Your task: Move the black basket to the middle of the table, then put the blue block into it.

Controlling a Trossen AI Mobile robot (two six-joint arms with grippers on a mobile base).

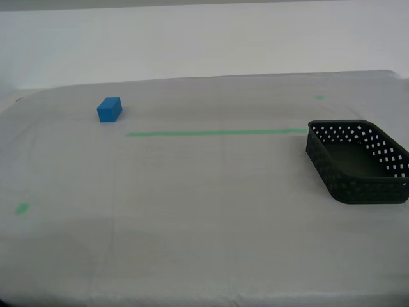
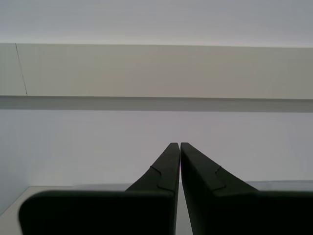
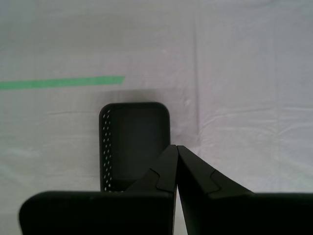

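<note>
The black basket [image 1: 358, 161] stands on the table [image 1: 204, 211] at the exterior view's right edge, empty, just below the end of the green tape line [image 1: 216, 133]. It also shows in the first wrist view as the black basket [image 3: 132, 142], beneath and beyond my first gripper [image 3: 176, 147], whose fingers are pressed together with nothing between them. The blue block [image 1: 109, 109] lies far off at the exterior view's upper left. My second gripper [image 2: 180, 144] is shut and empty, facing a pale wall. Neither arm appears in the exterior view.
Small green marks sit on the sheeting: one green mark [image 1: 22, 208] at the exterior view's left, another green mark [image 1: 319, 97] at its upper right. A white wall [image 1: 204, 38] runs behind the table's far edge.
</note>
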